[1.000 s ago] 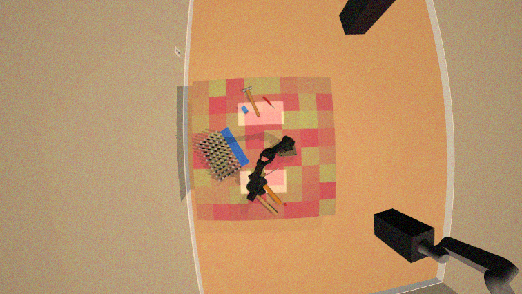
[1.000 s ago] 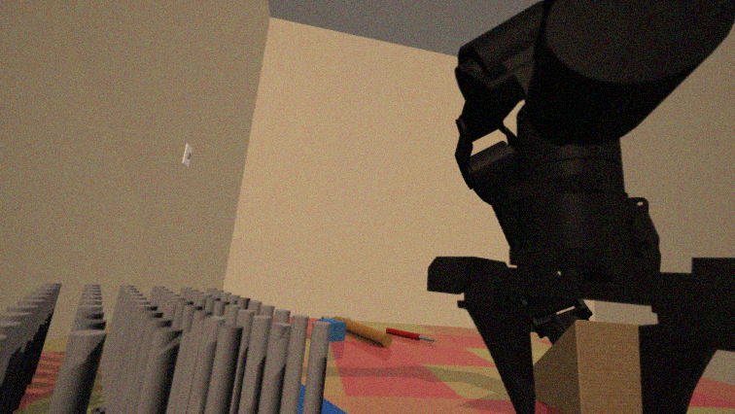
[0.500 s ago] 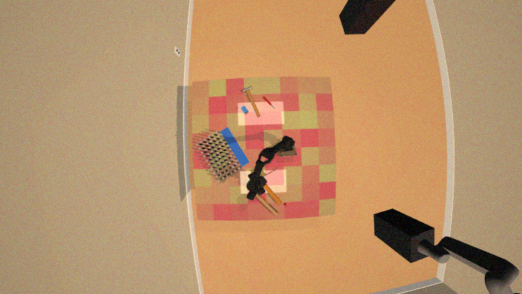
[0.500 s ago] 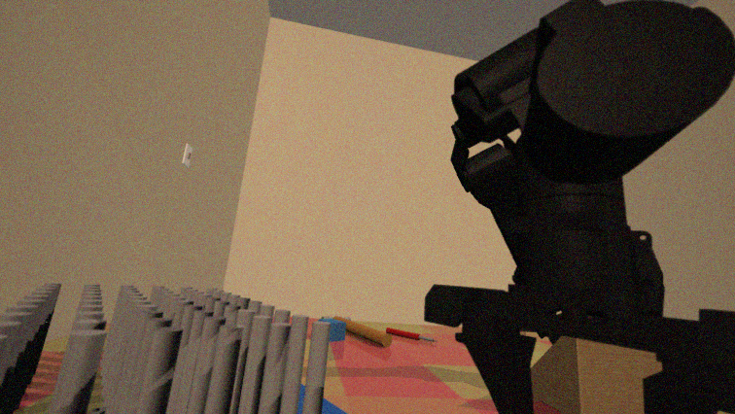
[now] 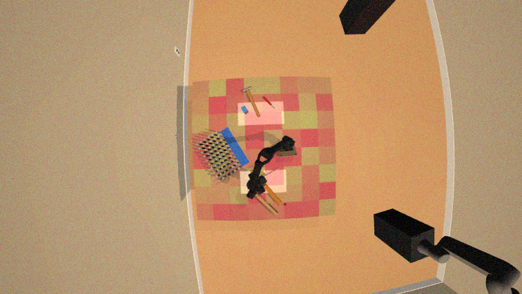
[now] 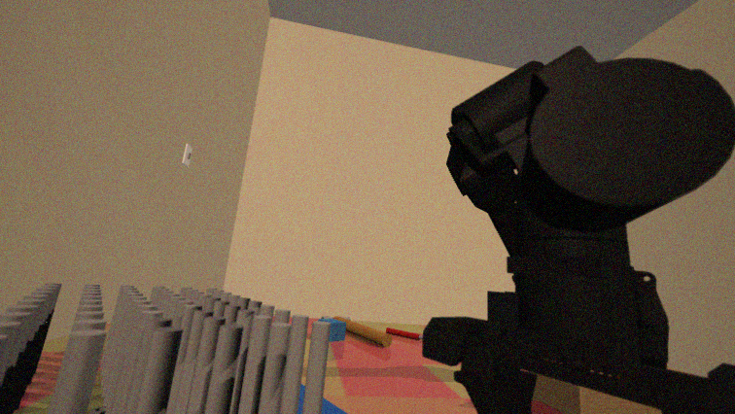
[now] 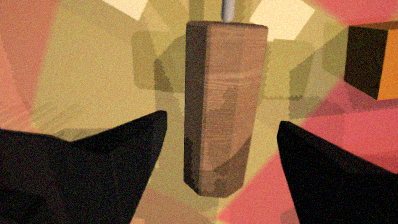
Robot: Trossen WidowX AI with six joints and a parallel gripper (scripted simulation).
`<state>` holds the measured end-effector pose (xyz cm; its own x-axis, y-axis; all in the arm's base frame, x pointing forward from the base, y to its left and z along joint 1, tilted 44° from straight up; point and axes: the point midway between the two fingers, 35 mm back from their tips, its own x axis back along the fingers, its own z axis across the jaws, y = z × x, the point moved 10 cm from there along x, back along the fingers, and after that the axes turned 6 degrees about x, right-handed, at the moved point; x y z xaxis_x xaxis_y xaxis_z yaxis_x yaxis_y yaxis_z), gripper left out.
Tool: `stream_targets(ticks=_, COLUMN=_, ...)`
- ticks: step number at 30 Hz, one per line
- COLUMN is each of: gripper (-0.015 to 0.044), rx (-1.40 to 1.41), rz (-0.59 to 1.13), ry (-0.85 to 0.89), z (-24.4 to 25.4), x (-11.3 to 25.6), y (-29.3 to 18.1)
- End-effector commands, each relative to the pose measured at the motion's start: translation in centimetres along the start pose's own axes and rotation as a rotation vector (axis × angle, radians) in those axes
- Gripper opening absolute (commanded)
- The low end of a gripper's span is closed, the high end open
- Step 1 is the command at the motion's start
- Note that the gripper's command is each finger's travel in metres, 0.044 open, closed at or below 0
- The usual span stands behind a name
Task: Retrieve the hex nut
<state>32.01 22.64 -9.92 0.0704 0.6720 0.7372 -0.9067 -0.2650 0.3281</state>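
Observation:
My gripper (image 7: 222, 124) is open. Its fingertips stand on either side of a wooden tool handle (image 7: 227, 100), with a gap at each side. A thin grey rod (image 7: 228, 10) runs out of the handle's far end. The top view shows my hand low over the tools from above, fingertips hidden; a tan handle (image 5: 268, 205) and an orange handle (image 5: 273, 194) (image 7: 392, 65) stick out beside it. The metal spacers (image 5: 219, 156) (image 6: 319, 360) stand upright in a dense field. The blue taped strip (image 5: 234, 147) (image 6: 313, 405) lies along the field's edge. The nut cannot be made out.
A hammer (image 5: 253, 103) (image 6: 365, 332), a blue block (image 5: 244, 109) (image 6: 333, 329) and a red screwdriver (image 5: 267, 101) (image 6: 402, 333) lie on the far side of the table, away from my hand. The spacer field's near corner is close to my hand's left in the top view.

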Motion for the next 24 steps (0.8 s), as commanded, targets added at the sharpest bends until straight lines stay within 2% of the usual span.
stream_targets(ticks=1, gripper=0.028, rx=0.008, rz=-0.002, ry=0.008, z=0.0, x=-0.9, y=0.1)
stream_targets(ticks=11, gripper=0.028, rx=0.008, rz=-0.002, ry=0.009, z=0.1, x=-2.3, y=0.2)
stream_targets(ticks=15, gripper=0.0175, rx=0.008, rz=-0.002, ry=0.009, z=0.1, x=-2.3, y=0.2)
stream_targets(ticks=23, gripper=0.0122, rx=0.008, rz=-0.002, ry=0.009, z=0.1, x=-2.3, y=0.2)
stream_targets(ticks=24, gripper=0.0095, rx=0.008, rz=-0.002, ry=0.008, z=0.1, x=-2.2, y=0.2)
